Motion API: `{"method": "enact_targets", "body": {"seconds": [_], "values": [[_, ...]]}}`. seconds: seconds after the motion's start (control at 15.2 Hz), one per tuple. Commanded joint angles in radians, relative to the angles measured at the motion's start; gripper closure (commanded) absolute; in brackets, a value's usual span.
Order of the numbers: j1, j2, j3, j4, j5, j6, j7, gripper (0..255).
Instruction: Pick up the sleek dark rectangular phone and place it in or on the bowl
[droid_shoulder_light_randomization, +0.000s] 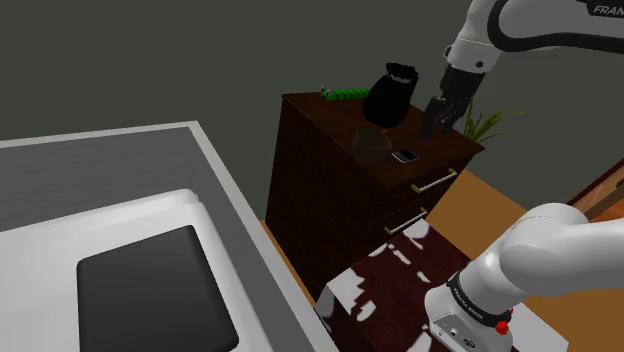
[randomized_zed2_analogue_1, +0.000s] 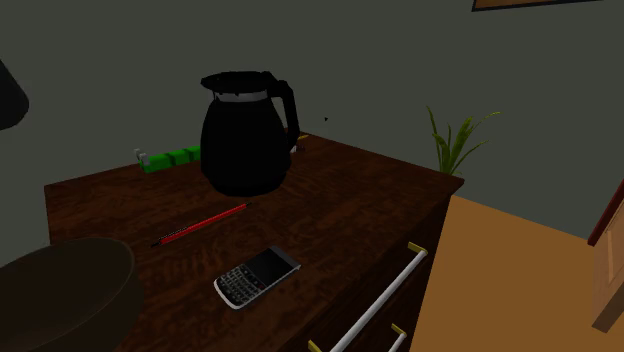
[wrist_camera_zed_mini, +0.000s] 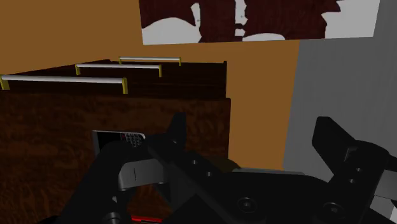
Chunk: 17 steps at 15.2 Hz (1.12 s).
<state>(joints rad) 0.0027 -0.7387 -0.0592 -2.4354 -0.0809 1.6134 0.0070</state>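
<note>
The gripper (droid_shoulder_light_randomization: 437, 125) hung above the dark wooden dresser (droid_shoulder_light_randomization: 320, 175) in the upper right of the shoulder view. In the wrist view its two black fingers (wrist_camera_zed_mini: 173, 133) stood spread, clasping nothing, and the orange floor (wrist_camera_zed_mini: 261, 95) showed through the gap between them.

The phone (droid_shoulder_light_randomization: 405, 155), dark with a silvery keypad, lay flat on the dresser top just below and left of the fingertips in the shoulder view, close to the front edge. In the wrist view the phone (wrist_camera_zed_mini: 118, 137) sat outside the gap, beside one finger and partly hidden behind the hand's body.

Just left of the gripper in the shoulder view stood a black coffee pot (droid_shoulder_light_randomization: 390, 95), upright, with the dark bowl (droid_shoulder_light_randomization: 373, 143) in front of it and near the phone. In the second exterior view the bowl (randomized_zed2_analogue_1: 60, 295) filled the lower left corner. There a red pencil (randomized_zed2_analogue_1: 200, 225) lay slanted between the pot (randomized_zed2_analogue_1: 245, 135) and the phone (randomized_zed2_analogue_1: 257, 277), touching neither.

A green object (randomized_zed2_analogue_1: 172, 156) rested at the dresser's back edge, behind the pot. A leafy plant (randomized_zed2_analogue_1: 455, 140) rose beyond the dresser's right side. Pale bar handles (randomized_zed2_analogue_1: 385, 300) ran across the drawer fronts.

In the shoulder view's lower left spread a white surface (droid_shoulder_light_randomization: 100, 180) bearing a dark flat panel (droid_shoulder_light_randomization: 155, 285).
</note>
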Motion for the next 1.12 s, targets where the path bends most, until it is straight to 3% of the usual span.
{"method": "enact_targets", "body": {"seconds": [0.0, 1.06], "values": [[0.0, 0.0, 0.0, 0.0, 0.0, 0.0, 0.0, 0], [-0.246, 0.465, -0.075, 0.07, 0.072, 0.463, 0.584, 0]]}}
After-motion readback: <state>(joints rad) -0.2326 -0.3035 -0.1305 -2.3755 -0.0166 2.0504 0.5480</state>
